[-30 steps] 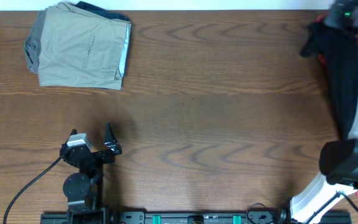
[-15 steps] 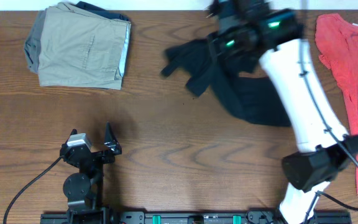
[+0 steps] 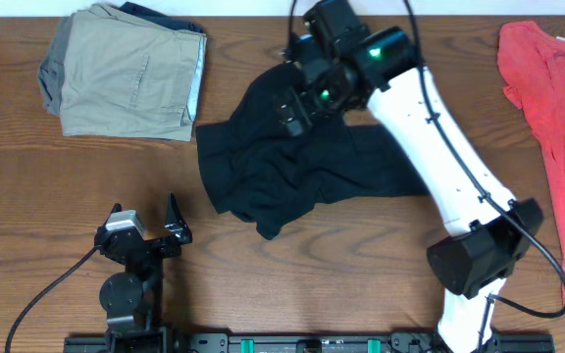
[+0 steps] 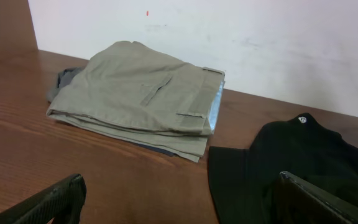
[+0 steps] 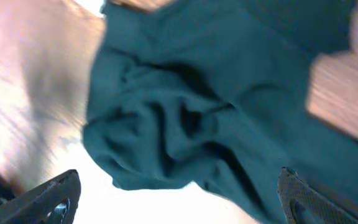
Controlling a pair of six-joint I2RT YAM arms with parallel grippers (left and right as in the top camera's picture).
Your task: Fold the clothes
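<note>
The black clothes (image 3: 302, 176) lie crumpled and partly spread on the middle of the wooden table. My right gripper (image 3: 295, 106) hovers over their far edge, jaws wide apart and gripping nothing. In the right wrist view the bunched dark fabric (image 5: 191, 112) fills the frame beyond the open right gripper (image 5: 179, 199). My left gripper (image 3: 145, 211) rests open near the front left, clear of the garment. In the left wrist view the clothes (image 4: 278, 168) lie ahead to the right of the left gripper (image 4: 179, 199), with a small white logo (image 4: 303, 119) at their far edge.
A folded khaki garment (image 3: 126, 74) sits at the back left on darker cloth, and the left wrist view shows this khaki garment (image 4: 142, 93) too. A coral-red top (image 3: 547, 108) lies along the right edge. A white wall (image 4: 229, 37) stands behind the table.
My right arm swung from the far right to the table's middle, carrying the black clothes. Its jaws have opened and the clothes now lie on the table. The left arm stayed still.
</note>
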